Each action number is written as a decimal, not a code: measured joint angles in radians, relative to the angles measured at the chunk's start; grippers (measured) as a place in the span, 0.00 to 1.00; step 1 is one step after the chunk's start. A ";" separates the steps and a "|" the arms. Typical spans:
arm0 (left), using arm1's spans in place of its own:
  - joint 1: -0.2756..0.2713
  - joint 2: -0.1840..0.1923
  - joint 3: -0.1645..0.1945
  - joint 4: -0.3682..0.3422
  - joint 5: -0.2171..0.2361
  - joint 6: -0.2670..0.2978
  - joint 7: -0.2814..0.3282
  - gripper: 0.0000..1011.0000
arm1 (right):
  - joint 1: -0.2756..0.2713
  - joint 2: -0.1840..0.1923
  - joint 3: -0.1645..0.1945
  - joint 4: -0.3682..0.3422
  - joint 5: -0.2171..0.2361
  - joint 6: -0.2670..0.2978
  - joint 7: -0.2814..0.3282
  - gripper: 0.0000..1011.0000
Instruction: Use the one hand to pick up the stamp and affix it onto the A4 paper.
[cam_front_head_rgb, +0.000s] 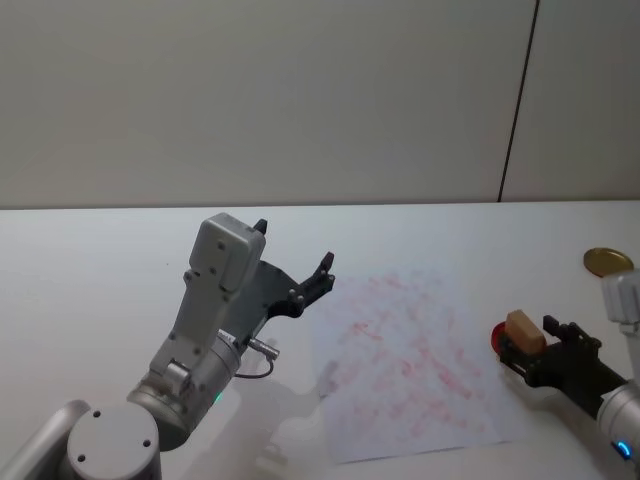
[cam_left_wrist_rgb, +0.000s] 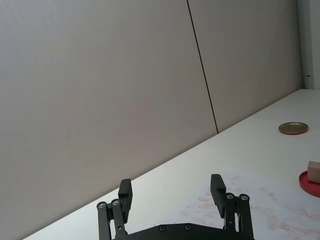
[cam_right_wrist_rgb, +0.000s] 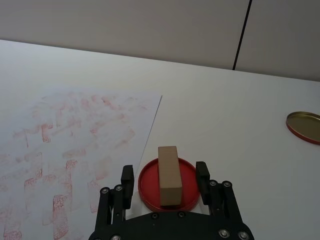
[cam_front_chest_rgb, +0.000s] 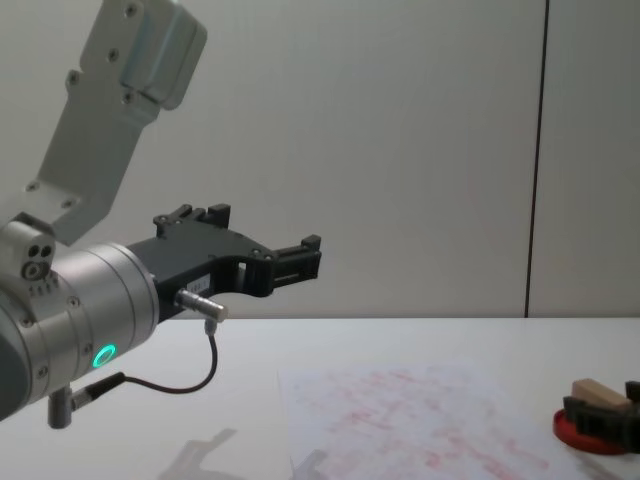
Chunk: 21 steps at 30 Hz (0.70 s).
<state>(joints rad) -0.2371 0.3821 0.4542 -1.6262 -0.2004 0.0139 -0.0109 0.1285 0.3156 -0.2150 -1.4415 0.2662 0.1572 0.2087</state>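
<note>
Right wrist view, like head's, shows right gripper (cam_right_wrist_rgb: 165, 171) spread around the stamp (cam_right_wrist_rgb: 169, 176); left gripper (cam_left_wrist_rgb: 170, 185) agape.

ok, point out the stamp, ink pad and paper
stamp (cam_right_wrist_rgb: 169, 175), right wrist view, top face
ink pad (cam_right_wrist_rgb: 148, 184), right wrist view, bare red surface beside stamp
paper (cam_front_head_rgb: 410, 355), head view, smudged middle

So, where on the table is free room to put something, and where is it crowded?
Free: the table between the A4 paper and the wall, and between paper and gold lid. The open left end effector hangs left of the paper. Crowded: right of it, where the right end effector straddles the stamp on the ink pad.
</note>
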 joint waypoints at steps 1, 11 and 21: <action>0.000 0.000 0.000 0.000 0.000 0.000 0.000 0.98 | 0.001 -0.001 0.000 0.002 -0.001 0.000 0.000 0.76; 0.000 0.000 0.000 0.000 0.000 0.000 0.000 0.98 | 0.005 -0.004 -0.002 0.015 -0.010 -0.001 0.000 0.45; 0.000 0.000 0.000 0.000 0.000 0.000 0.000 0.98 | 0.006 -0.006 -0.004 0.021 -0.024 -0.019 -0.002 0.22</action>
<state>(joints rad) -0.2371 0.3821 0.4542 -1.6262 -0.2004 0.0139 -0.0109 0.1346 0.3091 -0.2190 -1.4204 0.2419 0.1379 0.2069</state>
